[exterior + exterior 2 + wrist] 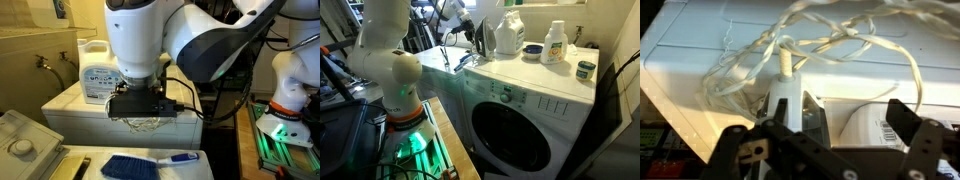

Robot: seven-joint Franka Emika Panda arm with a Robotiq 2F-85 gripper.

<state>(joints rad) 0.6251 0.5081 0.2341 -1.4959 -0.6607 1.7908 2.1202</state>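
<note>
My black gripper (141, 106) hangs just above the white top of a washing machine (80, 108), right of a white detergent jug (97, 74). A tangled white cord (147, 123) hangs at the gripper, in front of the machine's side. In the wrist view the cord (790, 40) spreads in loops ahead, and a white clothes iron (788, 88) stands near the left finger. The gripper (825, 135) is open, its fingers wide apart with nothing held between them. The jug's label (885, 130) shows by the right finger.
A blue brush with a white handle (140, 165) lies in the foreground. On the machine top (535, 80) stand the jug (510, 35), a bowl (533, 50), a smaller bottle (555, 42) and a jar (585, 70). The robot base (399, 141) stands beside the machine.
</note>
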